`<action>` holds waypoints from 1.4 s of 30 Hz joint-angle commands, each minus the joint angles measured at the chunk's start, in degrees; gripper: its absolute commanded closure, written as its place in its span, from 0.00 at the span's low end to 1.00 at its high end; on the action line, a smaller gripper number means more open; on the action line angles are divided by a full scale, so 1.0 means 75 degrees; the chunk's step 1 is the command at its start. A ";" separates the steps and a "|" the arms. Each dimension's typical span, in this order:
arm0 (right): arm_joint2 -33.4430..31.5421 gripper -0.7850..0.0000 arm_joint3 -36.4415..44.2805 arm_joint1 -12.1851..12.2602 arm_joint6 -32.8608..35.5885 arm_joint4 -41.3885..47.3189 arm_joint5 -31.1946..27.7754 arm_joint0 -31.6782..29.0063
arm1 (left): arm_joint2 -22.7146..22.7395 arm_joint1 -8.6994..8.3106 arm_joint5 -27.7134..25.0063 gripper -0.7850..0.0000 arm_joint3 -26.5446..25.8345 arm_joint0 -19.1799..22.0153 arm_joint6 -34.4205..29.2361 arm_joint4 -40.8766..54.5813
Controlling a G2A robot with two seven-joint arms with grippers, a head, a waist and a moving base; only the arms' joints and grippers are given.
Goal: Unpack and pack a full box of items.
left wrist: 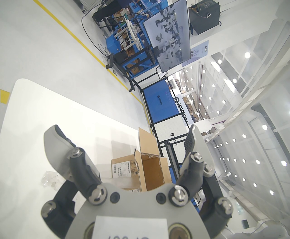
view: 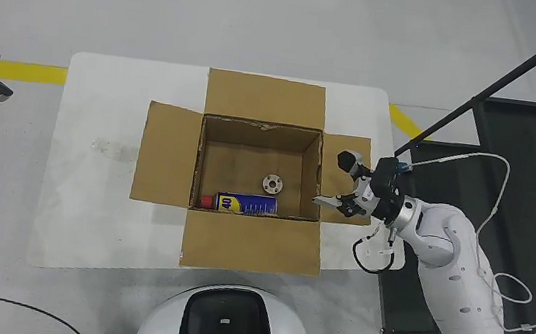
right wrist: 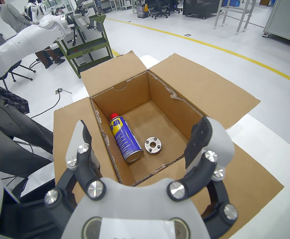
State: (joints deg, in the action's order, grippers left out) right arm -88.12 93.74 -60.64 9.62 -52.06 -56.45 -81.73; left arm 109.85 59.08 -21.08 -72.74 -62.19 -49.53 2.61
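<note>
Top view: cardboard box [view: 249,243] shown open on table [view: 99,146], spray can [view: 246,205] and metal flange [view: 272,182] lying inside; right tool [view: 329,203] held over right flap.
Left wrist view: left tool [left wrist: 124,133] spread wide, empty, well apart from box.
Right wrist view: right tool wide open, empty; can best gripped across its middle.

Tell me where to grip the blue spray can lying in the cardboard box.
Grip the blue spray can across its middle from straight above with the right claw: it lies on its side in the brown cardboard box, close along one wall, leaving its round body open upward.
</note>
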 commanded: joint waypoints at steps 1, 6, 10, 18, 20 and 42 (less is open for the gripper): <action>0.0000 0.00 0.0000 0.0000 0.0002 0.0006 0.0000 0.0000 | 0.0000 0.0000 0.0000 0.00 0.0000 0.0000 0.0000 0.0000; -0.0007 0.00 -0.0005 0.0003 0.0043 -0.0047 0.0051 0.0005 | 0.0000 0.0000 0.0000 0.00 0.0000 0.0000 0.0000 0.0000; 0.0325 0.00 0.0162 0.0008 0.0812 -0.0224 0.0487 0.0358 | 0.0000 0.0000 0.0000 0.00 0.0000 0.0000 0.0000 0.0000; 0.2046 0.00 0.0342 -0.0122 0.3321 0.1225 0.1601 0.1561 | 0.0000 0.0000 0.0000 0.00 0.0000 0.0000 0.0000 0.0000; 0.2519 0.00 0.0194 -0.0175 0.3844 0.1296 0.1889 0.1858 | 0.0000 0.0000 0.0000 0.00 0.0000 0.0000 0.0000 0.0000; 0.3281 0.00 -0.0639 -0.0325 0.3950 0.0700 0.2746 0.2607 | 0.0000 0.0000 0.0000 0.00 0.0000 0.0000 0.0000 0.0000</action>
State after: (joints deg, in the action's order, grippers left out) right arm -63.55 89.08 -63.06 39.34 -46.74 -36.20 -62.10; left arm 109.85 59.08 -21.08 -72.74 -62.19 -49.53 2.61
